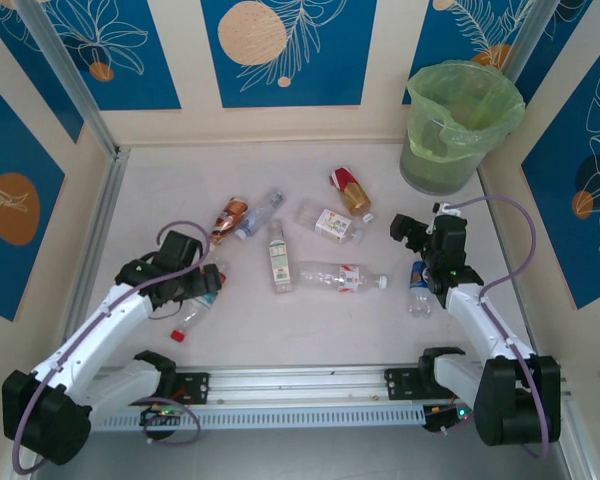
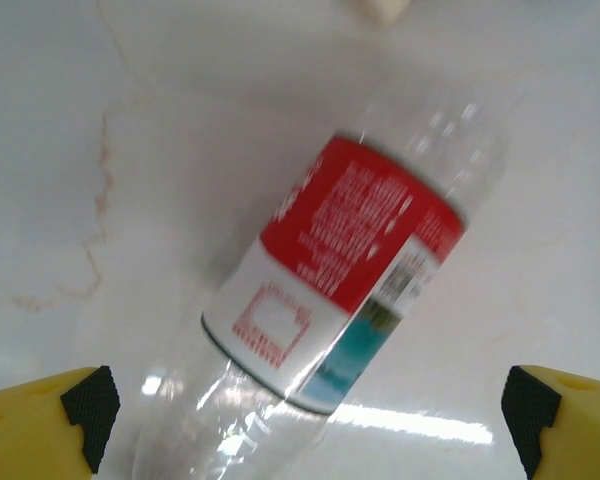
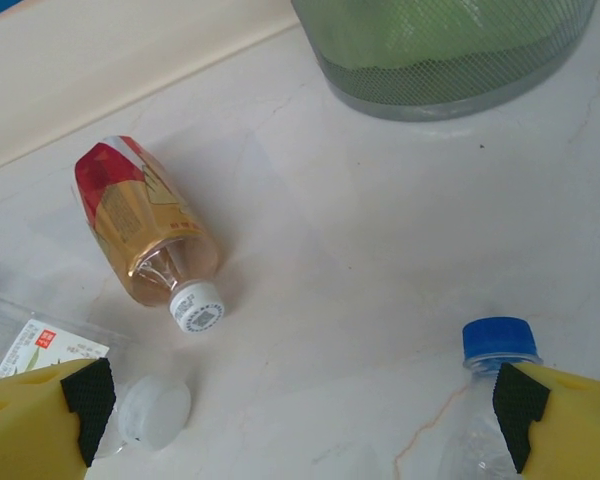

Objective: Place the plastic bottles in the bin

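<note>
The counter [image 1: 310, 340] is smooth and glossy, so any nudged bottle will roll or skid. The bin [image 1: 435, 165] is my reference: it is tall, and its loose bag liner could catch a bottle released too low at the rim.

I count 8 bottles, all lying down outside the bin. The red-label bottle [image 2: 355, 260] is the one farthest from the bin. My left gripper [image 2: 310, 405] hangs over it, spread wide, with the jaws on either side and nothing pinched. The bottle lies slanted across the jaws and looks thin and empty, so I judge that closing could squirt it sideways or crush it.

My right gripper [image 3: 302, 400] is also spread and empty, much nearer the bin. The blue-cap bottle [image 3: 498, 345] sits just beside 1 finger, and a careless move could knock it away.
</note>
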Robot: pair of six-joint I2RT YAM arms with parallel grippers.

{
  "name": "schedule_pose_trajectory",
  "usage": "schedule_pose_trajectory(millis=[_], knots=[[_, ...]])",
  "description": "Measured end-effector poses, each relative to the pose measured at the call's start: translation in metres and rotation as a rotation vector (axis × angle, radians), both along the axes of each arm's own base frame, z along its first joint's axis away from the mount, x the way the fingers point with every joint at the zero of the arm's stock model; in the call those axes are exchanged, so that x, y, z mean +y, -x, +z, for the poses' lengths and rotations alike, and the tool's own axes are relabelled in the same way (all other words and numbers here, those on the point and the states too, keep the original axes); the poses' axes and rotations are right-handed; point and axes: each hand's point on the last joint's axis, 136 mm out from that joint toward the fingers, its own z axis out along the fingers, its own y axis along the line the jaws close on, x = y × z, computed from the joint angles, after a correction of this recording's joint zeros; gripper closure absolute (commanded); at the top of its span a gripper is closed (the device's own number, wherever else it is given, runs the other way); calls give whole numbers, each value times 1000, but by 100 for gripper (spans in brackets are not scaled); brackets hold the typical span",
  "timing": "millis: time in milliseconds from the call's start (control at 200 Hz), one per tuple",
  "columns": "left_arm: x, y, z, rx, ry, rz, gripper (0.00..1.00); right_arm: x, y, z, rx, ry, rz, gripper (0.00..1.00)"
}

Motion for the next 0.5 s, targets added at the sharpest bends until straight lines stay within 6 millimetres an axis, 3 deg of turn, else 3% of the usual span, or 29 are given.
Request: schedule_pose_trajectory(millis=[190,500], knots=[[1,29,-32,89,1,-5,0,-5,2,-2,17,6,-30,0],[-4,38,-62,174,-21,-26,0,-6,6,-9,49,4,-39,1]])
